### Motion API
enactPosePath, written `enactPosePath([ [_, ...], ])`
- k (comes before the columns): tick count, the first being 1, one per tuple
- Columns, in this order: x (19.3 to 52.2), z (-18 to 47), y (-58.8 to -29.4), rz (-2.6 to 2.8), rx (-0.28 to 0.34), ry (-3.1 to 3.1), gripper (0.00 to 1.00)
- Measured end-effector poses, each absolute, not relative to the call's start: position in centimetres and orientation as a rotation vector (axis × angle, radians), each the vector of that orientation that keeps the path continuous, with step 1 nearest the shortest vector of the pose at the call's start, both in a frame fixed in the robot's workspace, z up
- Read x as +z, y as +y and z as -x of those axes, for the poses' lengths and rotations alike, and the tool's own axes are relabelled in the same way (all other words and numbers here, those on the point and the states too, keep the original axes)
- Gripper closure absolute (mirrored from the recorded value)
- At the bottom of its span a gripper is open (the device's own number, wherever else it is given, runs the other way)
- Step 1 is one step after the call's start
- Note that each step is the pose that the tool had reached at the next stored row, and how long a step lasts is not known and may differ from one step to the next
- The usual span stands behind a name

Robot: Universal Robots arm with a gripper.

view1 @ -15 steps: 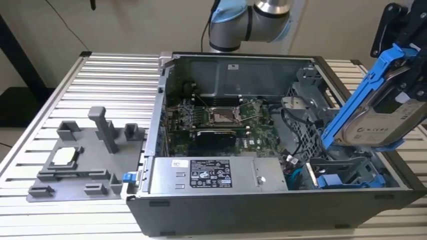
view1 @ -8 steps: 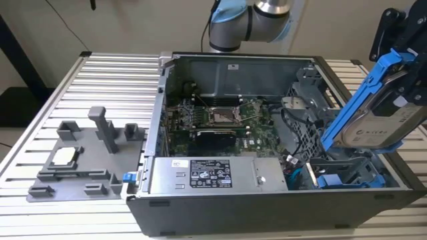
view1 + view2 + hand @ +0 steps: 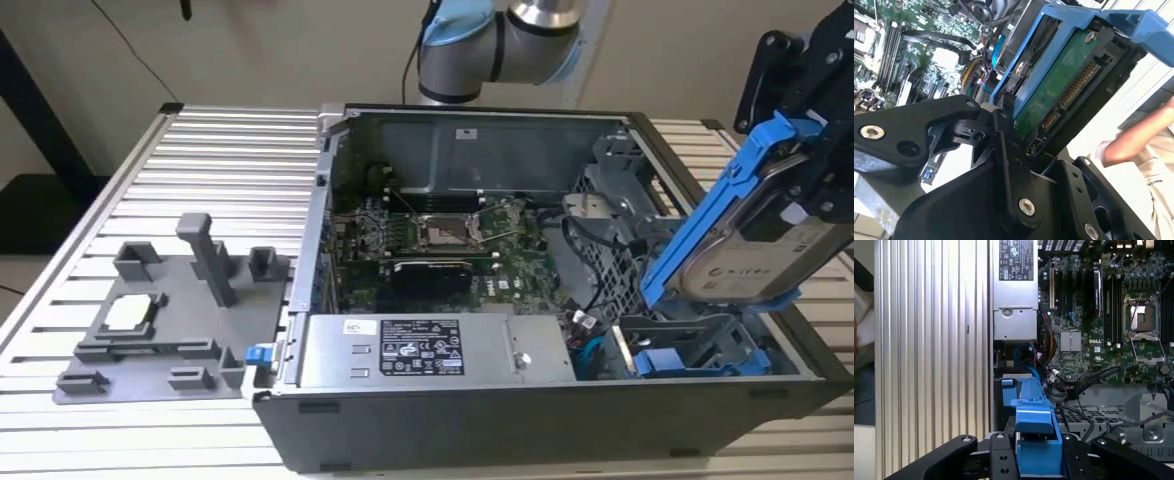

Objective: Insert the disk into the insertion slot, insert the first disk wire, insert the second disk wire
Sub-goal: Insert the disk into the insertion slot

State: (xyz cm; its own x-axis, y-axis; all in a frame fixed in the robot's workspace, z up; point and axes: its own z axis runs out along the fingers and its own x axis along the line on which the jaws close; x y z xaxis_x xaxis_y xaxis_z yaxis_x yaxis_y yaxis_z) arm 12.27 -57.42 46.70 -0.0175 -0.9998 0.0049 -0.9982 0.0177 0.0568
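Black fingers (image 3: 999, 460) of the gripper (image 3: 1036, 452) are clamped on the disk (image 3: 754, 262), which is held between them, steeply tilted, above the insertion slot (image 3: 687, 330) of the open computer case (image 3: 534, 425).

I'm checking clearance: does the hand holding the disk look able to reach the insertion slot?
Probably yes: the hand holds the disk tilted just above the insertion slot, with nothing between them.

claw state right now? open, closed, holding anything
claw: closed, holding the disk by its blue carrier frame, tilted above the open case.
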Motion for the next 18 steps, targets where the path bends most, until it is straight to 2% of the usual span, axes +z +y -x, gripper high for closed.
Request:
enactPosePath([
  [18,44.8,-12.5,-57.4,-2.172,-0.048,-2.210,0.67],
])
